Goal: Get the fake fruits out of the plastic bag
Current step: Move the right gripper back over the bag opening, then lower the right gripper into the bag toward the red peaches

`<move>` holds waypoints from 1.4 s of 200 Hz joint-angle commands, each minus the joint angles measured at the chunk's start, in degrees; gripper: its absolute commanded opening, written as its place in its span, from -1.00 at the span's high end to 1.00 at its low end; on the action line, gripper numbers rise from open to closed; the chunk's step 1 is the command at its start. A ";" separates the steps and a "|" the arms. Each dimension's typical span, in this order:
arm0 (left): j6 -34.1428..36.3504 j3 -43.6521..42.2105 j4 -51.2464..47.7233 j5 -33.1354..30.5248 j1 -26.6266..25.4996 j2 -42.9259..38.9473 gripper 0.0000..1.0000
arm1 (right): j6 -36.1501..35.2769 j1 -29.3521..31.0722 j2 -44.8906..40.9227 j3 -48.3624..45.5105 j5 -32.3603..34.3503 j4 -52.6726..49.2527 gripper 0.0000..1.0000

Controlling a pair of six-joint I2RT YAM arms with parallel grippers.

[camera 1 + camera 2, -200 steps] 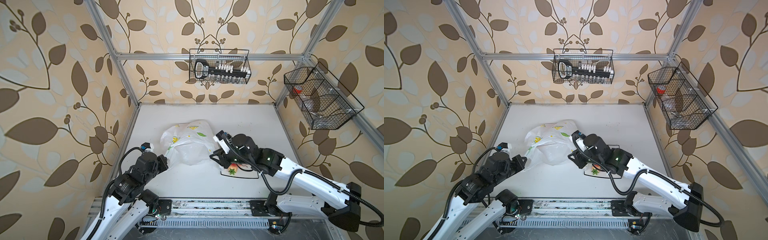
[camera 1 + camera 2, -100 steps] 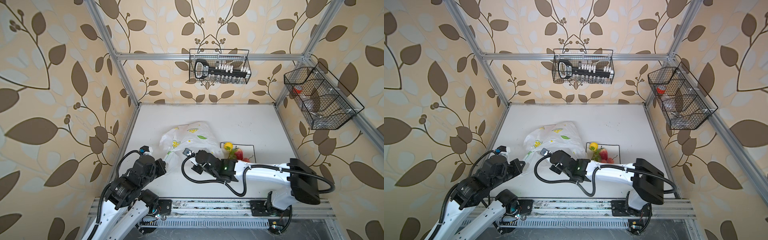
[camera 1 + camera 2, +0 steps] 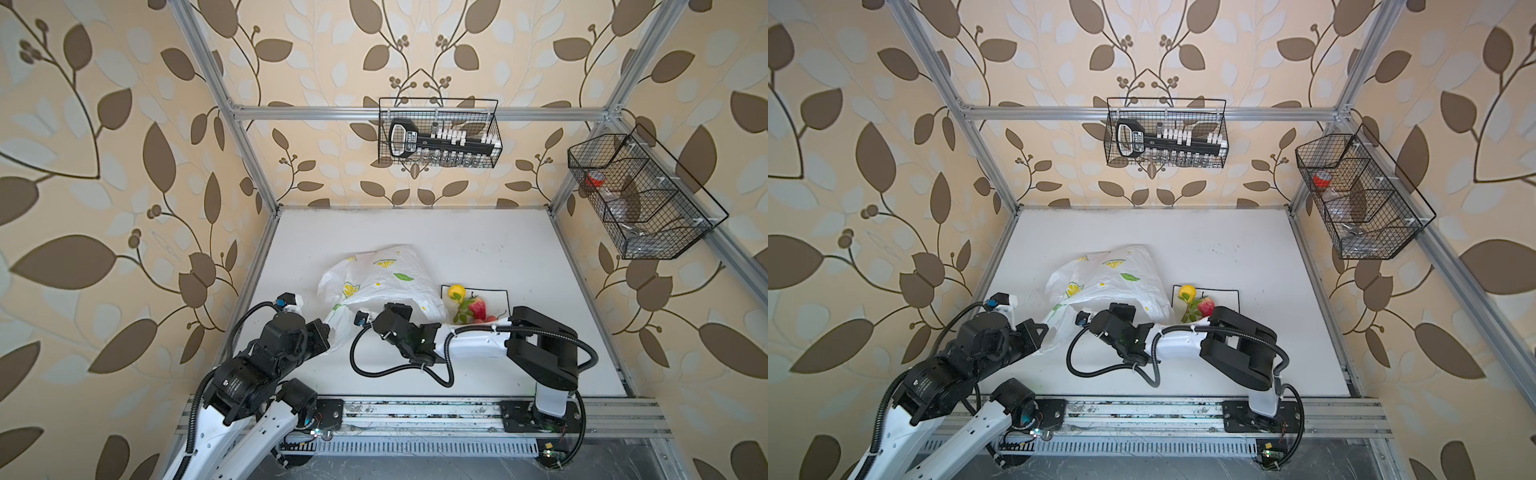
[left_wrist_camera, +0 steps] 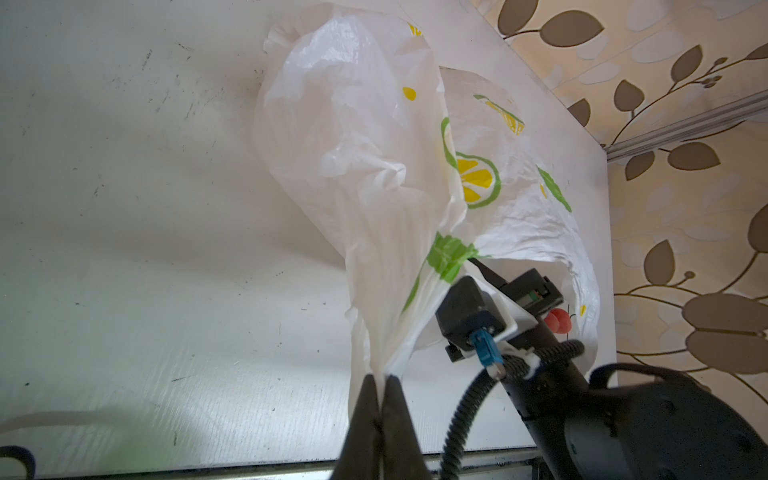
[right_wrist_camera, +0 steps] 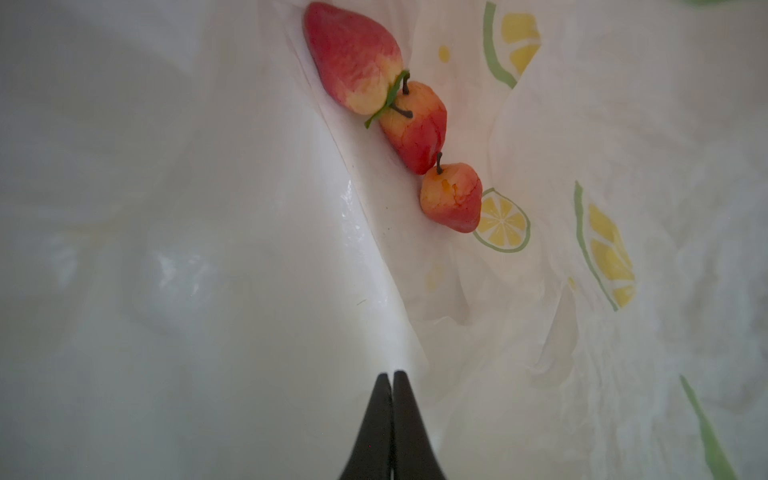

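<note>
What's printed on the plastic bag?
The plastic bag is white with yellow lemon slices and green leaves; best in the left wrist view.

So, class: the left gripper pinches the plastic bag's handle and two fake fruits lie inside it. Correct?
No, three: a strawberry and two apples lie inside the plastic bag, per the right wrist view. The left gripper pinches its handle.

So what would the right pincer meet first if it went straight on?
Probably a fold of the bag, just ahead of the shut right pincer; the apples lie beyond it, though depth is unclear.
</note>
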 commanded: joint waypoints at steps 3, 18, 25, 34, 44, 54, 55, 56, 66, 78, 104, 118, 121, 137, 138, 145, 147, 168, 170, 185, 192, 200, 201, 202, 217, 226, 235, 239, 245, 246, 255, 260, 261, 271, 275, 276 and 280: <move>1.37 2.62 -3.06 -0.72 -0.51 -0.81 1.00 | 2.04 -1.80 2.74 4.98 2.79 -5.38 0.85; 1.54 3.08 -4.58 -0.81 -0.55 -1.09 1.00 | 8.45 -2.77 3.74 7.94 1.51 -11.89 0.79; 1.56 3.11 -4.74 -0.48 -0.55 -1.23 1.00 | 10.93 -3.10 3.86 8.90 0.55 -14.13 0.76; 1.75 3.08 -4.74 0.08 -0.55 -1.36 1.00 | 13.66 -3.58 3.87 9.52 -1.02 -16.52 0.73; 1.84 3.09 -4.91 0.61 -0.55 -1.21 1.00 | 16.59 -3.98 3.63 9.90 -3.09 -18.76 0.69; 1.91 3.22 -5.02 0.97 -0.55 -0.93 1.00 | 19.78 -4.58 3.19 10.25 -5.88 -20.99 0.63; 1.92 3.16 -5.05 1.01 -0.55 -0.84 1.00 | 20.18 -4.61 3.17 10.35 -6.15 -21.22 0.63; 1.93 3.17 -5.03 1.12 -0.51 -0.83 1.00 | 20.56 -4.67 3.12 10.40 -6.47 -21.42 0.62; 1.94 3.11 -5.20 1.58 -0.54 -0.46 1.00 | 24.13 -5.23 2.85 11.09 -9.37 -23.57 0.58; 1.94 3.01 -5.33 2.20 -0.55 -0.12 1.00 | 27.97 -5.96 2.40 11.74 -13.37 -25.04 0.52; 1.70 2.43 -5.44 3.77 -0.54 0.44 1.00 | 36.14 -7.75 2.30 13.70 -21.85 -26.56 0.42; 1.35 2.21 -5.62 4.56 -0.55 0.82 1.00 | 40.47 -8.57 2.72 15.08 -24.23 -27.05 0.39; 1.33 2.17 -5.61 4.82 -0.54 0.88 1.00 | 41.42 -8.72 2.74 15.22 -24.64 -27.06 0.39; 1.19 1.78 -5.94 5.86 -0.53 1.27 1.00 | 47.47 -9.42 2.58 16.18 -26.78 -26.12 0.32; 1.21 1.73 -5.96 5.96 -0.50 1.32 1.00 | 47.91 -9.45 2.56 16.21 -26.80 -25.98 0.32; 1.23 1.54 -5.96 6.45 -0.55 1.37 1.00 | 51.51 -9.80 2.55 16.54 -26.90 -25.49 0.30; 1.23 1.45 -5.97 6.57 -0.55 1.37 1.00 | 52.68 -9.89 2.66 16.80 -26.97 -25.44 0.30; 0.73 0.47 -5.25 7.50 -0.53 1.11 1.00 | 64.16 -10.47 3.83 18.49 -30.12 -23.28 0.30; 0.72 0.28 -5.13 7.60 -0.55 1.10 1.00 | 64.83 -10.45 3.90 18.48 -30.65 -22.69 0.30; 0.53 -0.25 -4.07 8.23 -0.55 1.49 1.00 | 72.02 -10.54 4.58 17.88 -33.14 -17.55 0.28; 0.53 -0.19 -3.78 8.39 -0.55 1.91 1.00 | 74.78 -10.52 4.89 17.67 -33.81 -15.12 0.28; 0.51 0.05 -3.52 8.44 -0.53 2.28 0.90 | 77.92 -10.64 5.37 17.43 -34.53 -12.92 0.28; 0.52 0.03 -3.51 8.43 -0.54 2.30 0.88 | 78.25 -10.63 5.41 17.45 -34.54 -12.65 0.28; 0.53 0.11 -3.47 8.48 -0.50 2.36 0.86 | 78.64 -10.63 5.47 17.42 -34.55 -12.43 0.28; 0.49 0.74 -3.15 7.90 -0.55 2.60 0.57 | 83.12 -10.82 6.43 17.05 -35.75 -8.51 0.28; 0.38 1.26 -2.98 7.11 -0.55 2.51 0.37 | 86.31 -10.80 6.97 16.72 -36.27 -6.17 0.28; 0.17 1.93 -2.89 6.01 -0.55 2.35 0.18 | 88.66 -10.97 7.44 16.23 -37.42 -3.59 0.28; 0.14 2.21 -2.81 5.42 -0.55 2.34 0.08 | 89.92 -10.98 7.66 15.88 -37.61 -2.53 0.27; -0.09 2.84 -2.87 4.41 -0.55 2.33 -0.07 | 91.59 -11.06 7.94 15.36 -37.62 -1.05 0.28; -0.13 2.92 -2.88 4.22 -0.55 2.33 -0.09 | 91.90 -11.06 7.97 15.28 -37.62 -0.79 0.28; -0.39 4.01 -2.80 2.86 -0.55 2.33 -0.26 | 94.24 -11.20 8.31 14.27 -37.85 1.73 0.28; -0.58 4.61 -2.79 1.94 -0.54 2.46 -0.32 | 95.43 -11.24 8.51 13.78 -37.97 3.15 0.27; -0.60 4.68 -2.84 1.76 -0.55 2.49 -0.34 | 95.67 -11.24 8.56 13.65 -37.98 3.42 0.27; -1.11 6.13 -3.21 -0.44 -0.55 2.68 -0.43 | 97.71 -11.35 8.86 12.71 -37.82 5.79 0.26; -1.34 6.65 -3.32 -1.35 -0.55 2.77 -0.47 | 98.31 -11.35 8.95 12.41 -37.75 6.64 0.27; -1.37 6.71 -3.37 -1.65 -0.55 2.82 -0.48 | 98.38 -11.34 9.00 12.31 -37.73 6.79 0.27; -1.55 7.13 -3.42 -2.51 -0.55 2.86 -0.50 | 98.87 -11.36 9.12 12.18 -37.74 7.48 0.26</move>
